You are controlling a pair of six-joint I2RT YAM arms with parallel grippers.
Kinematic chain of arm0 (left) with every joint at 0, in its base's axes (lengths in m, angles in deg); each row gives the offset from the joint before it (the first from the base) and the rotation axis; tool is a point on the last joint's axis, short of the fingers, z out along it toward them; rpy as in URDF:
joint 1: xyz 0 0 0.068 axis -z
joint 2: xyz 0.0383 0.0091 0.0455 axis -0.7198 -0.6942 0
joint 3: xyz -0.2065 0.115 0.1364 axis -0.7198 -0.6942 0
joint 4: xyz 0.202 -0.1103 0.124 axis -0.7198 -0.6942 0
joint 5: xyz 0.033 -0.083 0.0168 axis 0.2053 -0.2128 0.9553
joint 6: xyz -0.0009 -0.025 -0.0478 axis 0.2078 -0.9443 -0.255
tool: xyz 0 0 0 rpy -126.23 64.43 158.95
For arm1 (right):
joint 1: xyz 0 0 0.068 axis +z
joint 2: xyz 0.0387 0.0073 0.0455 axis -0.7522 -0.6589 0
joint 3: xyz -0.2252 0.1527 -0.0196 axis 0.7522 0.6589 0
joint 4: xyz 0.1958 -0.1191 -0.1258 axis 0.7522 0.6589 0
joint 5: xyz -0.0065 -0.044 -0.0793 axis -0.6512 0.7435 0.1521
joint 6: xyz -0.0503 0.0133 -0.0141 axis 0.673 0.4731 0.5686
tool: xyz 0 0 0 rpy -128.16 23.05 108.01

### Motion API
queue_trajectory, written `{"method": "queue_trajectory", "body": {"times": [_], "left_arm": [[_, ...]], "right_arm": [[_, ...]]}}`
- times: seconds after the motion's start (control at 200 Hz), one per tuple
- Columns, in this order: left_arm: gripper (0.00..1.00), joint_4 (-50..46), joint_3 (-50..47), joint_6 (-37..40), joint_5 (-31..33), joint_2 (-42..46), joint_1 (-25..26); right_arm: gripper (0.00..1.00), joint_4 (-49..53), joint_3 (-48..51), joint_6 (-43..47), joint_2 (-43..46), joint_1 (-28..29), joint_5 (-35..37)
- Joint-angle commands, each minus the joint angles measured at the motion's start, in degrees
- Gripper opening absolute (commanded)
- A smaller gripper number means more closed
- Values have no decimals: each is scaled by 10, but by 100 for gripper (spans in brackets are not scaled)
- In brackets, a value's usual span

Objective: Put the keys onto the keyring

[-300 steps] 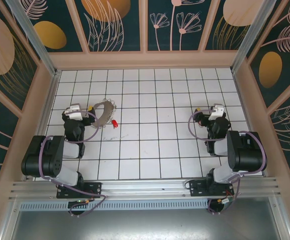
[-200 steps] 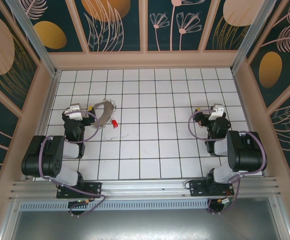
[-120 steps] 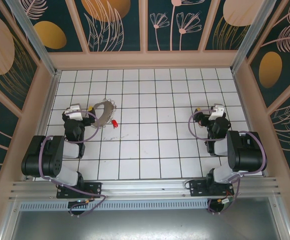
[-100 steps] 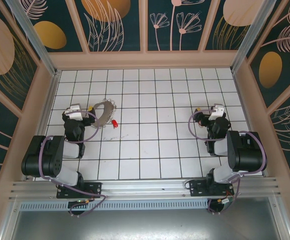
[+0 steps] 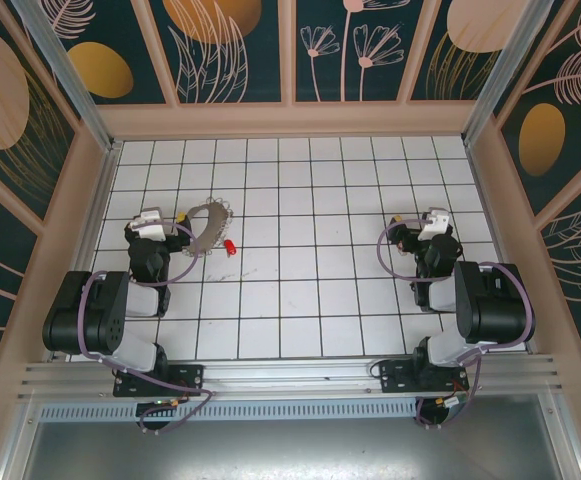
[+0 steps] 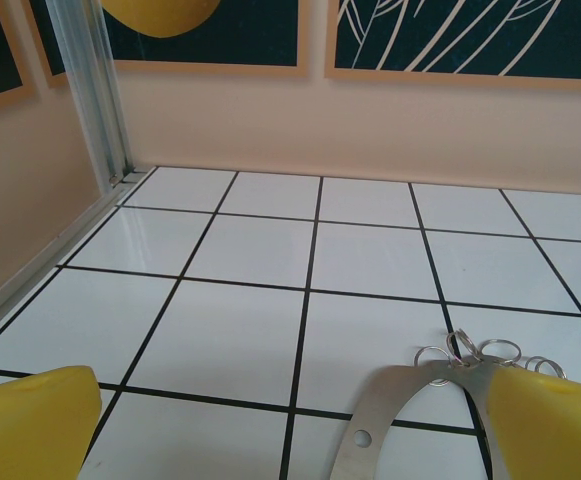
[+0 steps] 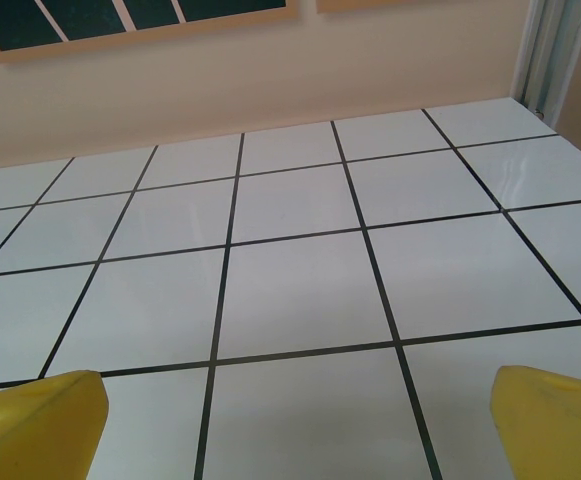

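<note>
White tiled floor w/ black grout lines, boxed in by peach walls carrying dark panels w/ leaf & flower drawings. Alu posts stand at the far corners. Two black arms are bolted at the near edge, both folded low over the tiles, purple cables along them.

Left arm sits on the left side. Left gripper is released, jaws spread wide, w/ yellow fingers at both bottom corners of the wrist view. It faces the far wall & the left corner post.

Keyring lies flat on the floor, left of centre, just right of the left arm's wrist. It's a silvery band, rim fringed w/ small wire rings. In the left wrist view its flat metal strip w/ a punched hole comes up from the bottom edge, close to the right-hand finger. Touching or not, can't tell.

One red-headed key lies on a tile just beside the keyring's near-right edge. Whether it touches the ring is too small to tell from above.

Right arm is on the right side, well apart from keyring & key. Right gripper is released too, jaws wide, yellow fingers at the lower corners of its wrist view, bare tiles under & ahead, wall beyond.
</note>
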Motion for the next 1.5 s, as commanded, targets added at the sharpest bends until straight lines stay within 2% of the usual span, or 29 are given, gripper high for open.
{"method": "queue_trajectory", "body": {"times": [0.0, 0.085, 0.14, 0.195, 0.29, 0.355, 0.435, 0.495, 0.54, 0.641, 0.721, 0.866, 0.896, 0.996, 1.056, 1.161, 1.226, 1.341, 1.496], "left_arm": [[99, 6, 6, -1, -7, 2, -4], [99, 7, 6, -1, -7, 2, -4], [99, 7, 6, -5, 4, 4, -4], [99, -9, 11, -13, 24, 10, -4], [99, -16, -3, -25, 55, 48, -4], [99, -57, -4, -35, 76, 95, -4], [99, -118, 10, -39, 73, 140, -4], [99, -211, 45, -94, 105, 177, -4], [99, -302, 82, -150, 137, 193, -4], [99, -416, 142, -216, 125, 204, -4], [99, -499, 185, -277, 89, 195, -4], [99, -535, 253, -267, -131, 110, -4], [95, -540, 269, -266, -172, 86, -4], [89, -534, 308, -270, -268, 6, -1], [87, -560, 336, -266, -276, -30, 1], [89, -589, 359, -258, -284, -66, 8], [85, -617, 378, -250, -291, -89, 12], [87, -618, 376, -239, -276, -107, 18], [84, -638, 407, -226, -311, -167, 21]], "right_arm": [[97, -17, -11, -6, -4, 0, 2], [86, -9, -13, -6, 0, 1, 3], [85, 31, -27, -11, 19, 6, 33], [88, 149, -74, -21, 60, 11, 49], [83, 356, -158, -94, 103, 13, 45], [83, 475, -210, -138, 123, 17, 11], [85, 560, -250, -173, 137, 37, -6], [87, 614, -278, -206, 138, 46, -18], [88, 641, -296, -234, 136, 47, -55], [88, 617, -287, -274, 145, 61, -149], [87, 581, -265, -310, 158, 90, -149], [83, 556, -271, -319, 140, 140, -145], [81, 554, -276, -321, 132, 149, -144], [77, 561, -299, -305, 104, 182, -131], [76, 565, -310, -302, 90, 192, -125], [74, 564, -324, -310, 68, 208, -119], [74, 556, -326, -314, 55, 217, -123], [74, 569, -340, -317, 34, 234, -116], [72, 573, -349, -318, 15, 252, -117]]}}
